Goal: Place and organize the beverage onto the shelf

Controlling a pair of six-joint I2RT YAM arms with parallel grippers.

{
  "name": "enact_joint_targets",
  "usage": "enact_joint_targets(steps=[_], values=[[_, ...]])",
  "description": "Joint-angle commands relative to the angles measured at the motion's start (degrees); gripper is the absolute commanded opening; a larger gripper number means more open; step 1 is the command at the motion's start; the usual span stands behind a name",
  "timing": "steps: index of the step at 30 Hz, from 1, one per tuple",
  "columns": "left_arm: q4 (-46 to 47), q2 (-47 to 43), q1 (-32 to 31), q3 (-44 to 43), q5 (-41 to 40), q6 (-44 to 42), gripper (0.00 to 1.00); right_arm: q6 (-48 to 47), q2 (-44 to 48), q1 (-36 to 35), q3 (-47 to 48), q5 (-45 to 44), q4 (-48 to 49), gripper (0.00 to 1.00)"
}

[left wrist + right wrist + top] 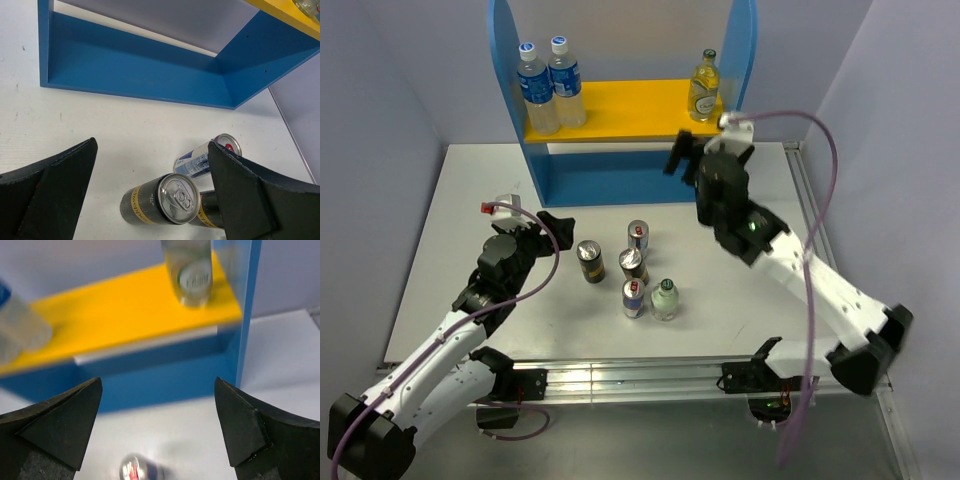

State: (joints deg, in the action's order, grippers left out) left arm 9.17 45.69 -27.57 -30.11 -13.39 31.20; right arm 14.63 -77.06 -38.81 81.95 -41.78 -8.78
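The shelf [620,170] has blue side panels and a yellow upper board [630,105]. One glass bottle of yellowish liquid [704,87] stands at the right end of that board; it also shows in the right wrist view [190,270]. On the table stand two dark gold-banded cans [590,261] [633,266], two silver-blue cans [638,236] [634,298] and a green-capped bottle [664,299]. My left gripper [548,228] is open and empty, left of the cans; its view shows a dark can [160,199] between the fingers. My right gripper [688,152] is open and empty in front of the shelf's right side.
Two clear water bottles with blue caps [538,85] [566,80] stand at the left end of the yellow board. The shelf's lower blue bay [135,65] holds nothing. A silver-blue can's top [137,471] shows below my right gripper [157,385].
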Motion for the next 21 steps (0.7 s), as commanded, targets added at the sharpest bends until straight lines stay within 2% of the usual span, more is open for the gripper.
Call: enact_joint_targets(steps=[1,2,3,5,6,9,14,21], values=[[0.6,-1.3,0.2,-0.1,-0.6,0.3,0.99,6.3,10.1,-5.6,-12.7,-1.0,0.2,1.00],[0.6,-1.4,0.2,-0.1,-0.2,0.3,0.99,6.5,12.8,-7.1,-16.4,0.5,1.7,1.00],[0.7,-1.2,0.2,-0.2,-0.1,0.4,0.99,6.0,18.8,-9.9,-24.6,5.9,3.6,1.00],[0.7,-1.1,0.2,-0.1,0.5,0.4,0.99,5.7,25.3,-12.8,-32.0,8.7,7.2,1.00],[0.7,-1.0,0.2,-0.1,0.4,0.4,0.99,6.2,30.5,-16.1,-36.7,9.0,6.7,1.00],[0.9,-0.7,0.2,-0.1,0.5,0.4,0.99,10.7,37.9,-21.6,-41.9,8.0,1.3,1.00],[0.8,0.3,0.2,-0.6,-0.1,0.3,0.99,18.5,42.0,-27.6,-45.1,4.6,-7.7,1.00],[0.5,0.1,0.3,-0.4,-0.6,0.1,0.99,26.4,43.8,-34.1,-51.8,3.8,-8.8,1.00]])
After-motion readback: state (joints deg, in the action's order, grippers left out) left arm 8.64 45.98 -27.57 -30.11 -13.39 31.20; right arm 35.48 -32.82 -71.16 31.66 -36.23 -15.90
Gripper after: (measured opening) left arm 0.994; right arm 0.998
